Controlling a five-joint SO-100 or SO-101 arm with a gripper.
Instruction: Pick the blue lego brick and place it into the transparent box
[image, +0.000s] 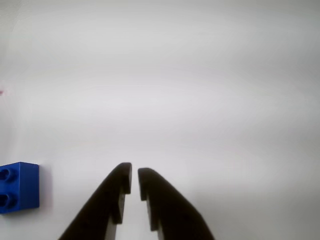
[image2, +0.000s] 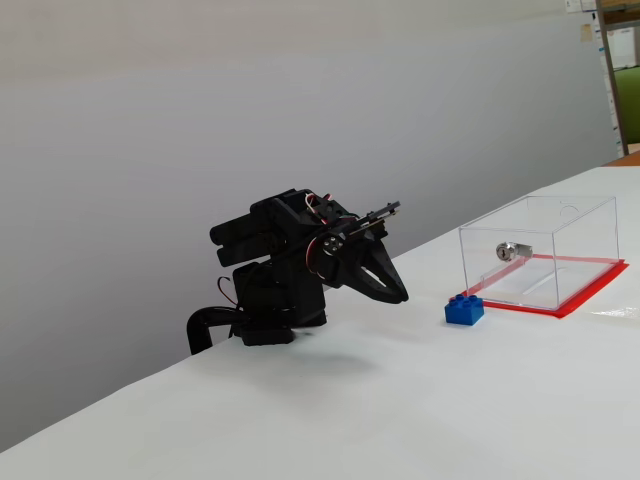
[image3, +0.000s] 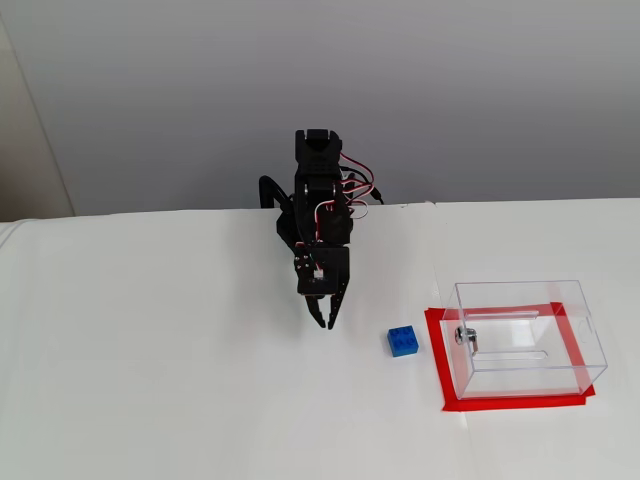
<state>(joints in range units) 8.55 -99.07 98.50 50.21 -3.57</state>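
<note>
The blue lego brick (image3: 403, 341) lies on the white table just left of the transparent box (image3: 525, 335), which stands within a red tape outline. A fixed view from the side shows the blue lego brick (image2: 464, 310) close to the red edge in front of the transparent box (image2: 540, 250). My gripper (image3: 325, 322) hangs folded near the arm's base, left of the brick, nearly shut and holding nothing. In the wrist view the gripper (image: 134, 175) points at bare table and the blue lego brick (image: 19, 187) sits at the lower left edge.
A small silver metal lock is fixed to the box's left wall. The arm's base (image3: 318, 190) stands at the table's back edge against a grey wall. White table (image3: 160, 380) spreads left and in front.
</note>
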